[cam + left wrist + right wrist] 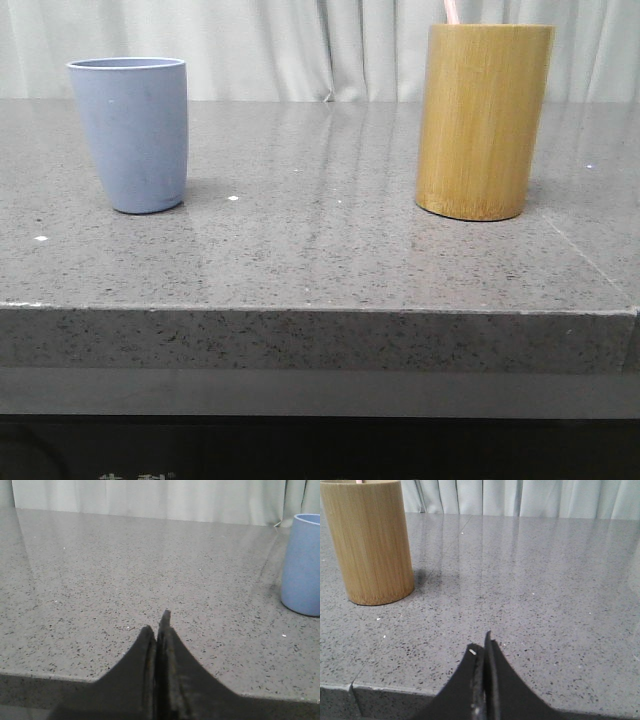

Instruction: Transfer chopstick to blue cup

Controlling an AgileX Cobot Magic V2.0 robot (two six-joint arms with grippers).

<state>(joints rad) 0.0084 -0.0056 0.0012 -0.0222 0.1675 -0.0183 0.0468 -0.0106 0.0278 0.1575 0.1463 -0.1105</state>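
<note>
The blue cup (130, 133) stands upright on the left of the grey stone table; it also shows in the left wrist view (302, 563). The bamboo holder (484, 120) stands on the right and shows in the right wrist view (368, 540). A pale pink chopstick tip (451, 11) sticks out of its top, also just visible in the right wrist view (358, 481). My left gripper (157, 622) is shut and empty, low over the table's front edge. My right gripper (482, 644) is shut and empty, near the front edge, apart from the holder. Neither gripper shows in the front view.
The speckled grey table (320, 240) has a front edge (320, 310) close to the camera. A pale curtain (300, 45) hangs behind the table.
</note>
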